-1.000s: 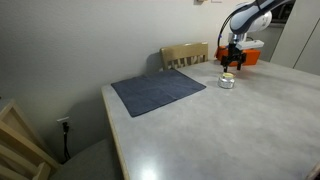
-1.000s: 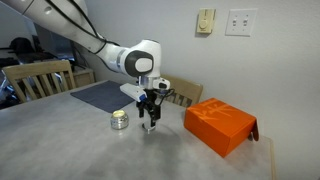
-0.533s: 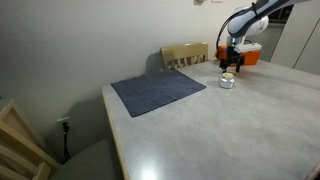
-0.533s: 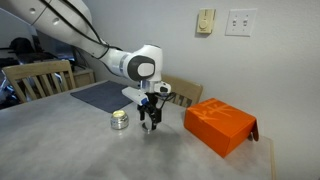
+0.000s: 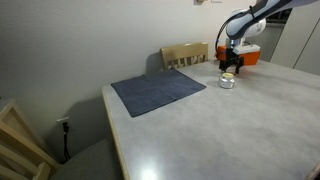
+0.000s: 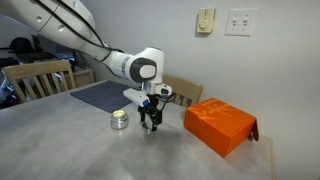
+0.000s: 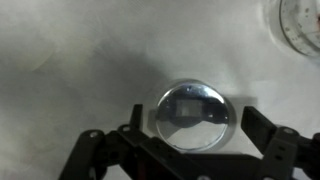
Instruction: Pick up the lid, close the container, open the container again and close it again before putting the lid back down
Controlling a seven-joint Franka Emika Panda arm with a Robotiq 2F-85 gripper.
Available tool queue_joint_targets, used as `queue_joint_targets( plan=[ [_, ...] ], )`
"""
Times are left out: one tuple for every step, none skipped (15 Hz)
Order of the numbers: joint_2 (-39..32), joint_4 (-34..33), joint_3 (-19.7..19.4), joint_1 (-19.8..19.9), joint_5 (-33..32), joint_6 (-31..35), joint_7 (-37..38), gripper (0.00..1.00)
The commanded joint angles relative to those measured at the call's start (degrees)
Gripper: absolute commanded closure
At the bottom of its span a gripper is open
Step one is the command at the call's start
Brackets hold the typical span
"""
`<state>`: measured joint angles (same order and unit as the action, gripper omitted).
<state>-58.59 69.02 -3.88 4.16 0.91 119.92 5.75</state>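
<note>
Grey table (image 6: 60,150), holding:
- small round jar (image 6: 120,120), near the middle
- orange box (image 6: 220,123), well apart from the jar
- dark mat (image 6: 100,95), towards the far edge

White robot arm (image 6: 90,40) reaches over the table. Its gripper (image 6: 150,124) points down between jar and box, nearer the jar, jaws apart.

Wooden chairs (image 6: 40,78) stand behind the table. Light switch (image 6: 205,20) and outlet (image 6: 240,21) are on the wall
</note>
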Motion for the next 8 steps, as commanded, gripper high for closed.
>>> queue_joint_targets(
  plan=[
    [-1.45,-3.06,0.14,0.72,-0.08,-2.61,-1.18,0.00],
    [-1.52,-3.27,0.15,0.76,-0.08,-2.85,-1.23,0.00],
    [-1.58,-3.51,0.15,0.82,-0.11,-3.14,-1.35,0.09],
    [-1.57,-3.65,0.12,0.81,-0.14,-3.37,-1.33,0.22],
    [-1.51,-3.74,0.10,0.79,-0.20,-3.59,-1.33,0.34],
    [-1.52,-3.88,0.07,0.77,-0.26,-3.72,-1.33,0.41],
    [-1.41,-3.85,0.05,0.74,-0.31,-3.83,-1.31,0.47],
    [-1.40,-3.95,0.03,0.71,-0.35,-4.03,-1.30,0.55]
  ],
)
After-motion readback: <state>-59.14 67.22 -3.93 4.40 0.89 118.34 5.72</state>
